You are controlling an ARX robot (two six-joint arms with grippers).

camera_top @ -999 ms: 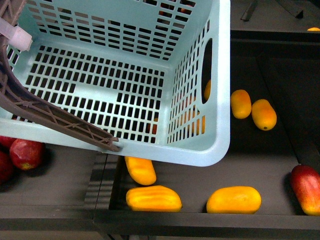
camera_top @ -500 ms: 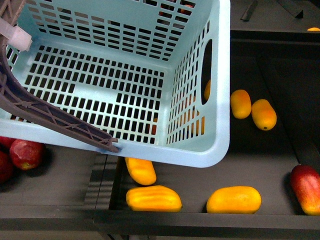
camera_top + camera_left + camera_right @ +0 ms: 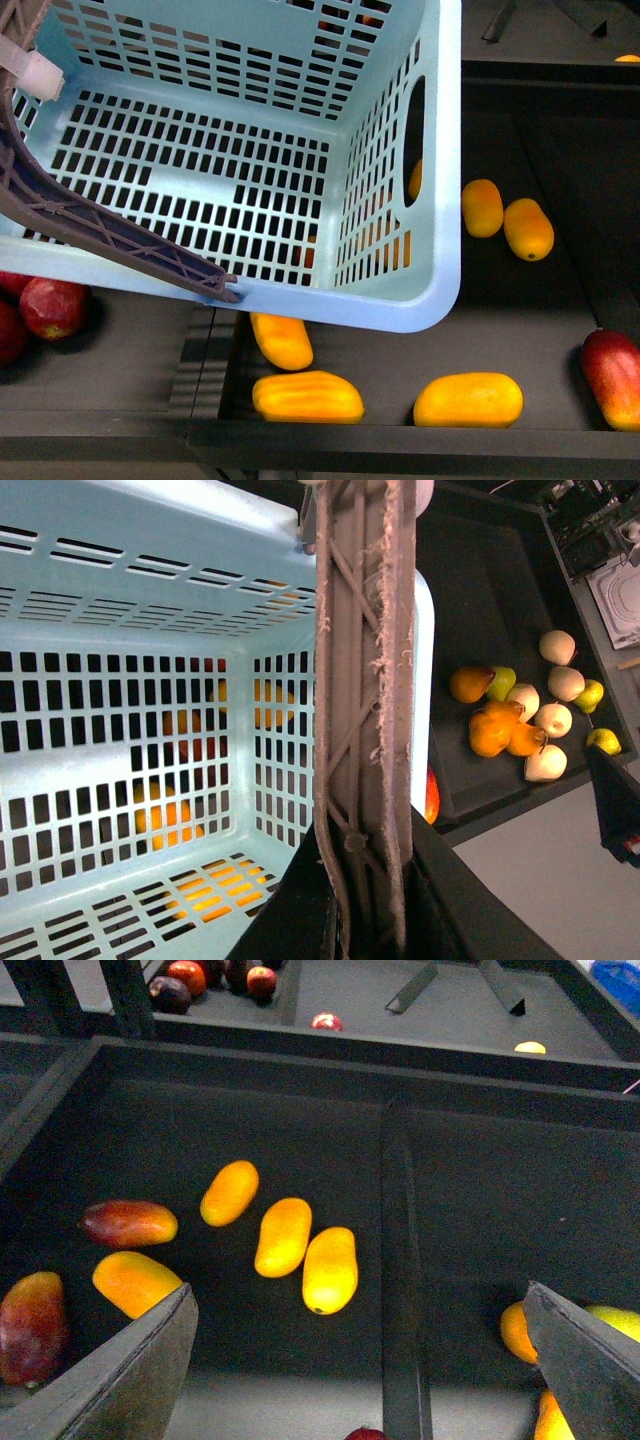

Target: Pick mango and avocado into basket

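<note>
Mango (image 3: 612,378), not yet picked, lies at the near right of the tray (image 3: 520,330), apart from the empty basket (image 3: 445,250) held by the left end effector (image 3: 365,880) clamped on its handle (image 3: 365,680); the right end effector (image 3: 360,1370), jaws wide, hovers over the fruit and likely must descend on it next.

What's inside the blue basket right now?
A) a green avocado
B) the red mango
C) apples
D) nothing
D: the slotted floor of the basket is bare; the yellow mangoes lie outside it, and the red mango is still out in the dark tray.
</note>
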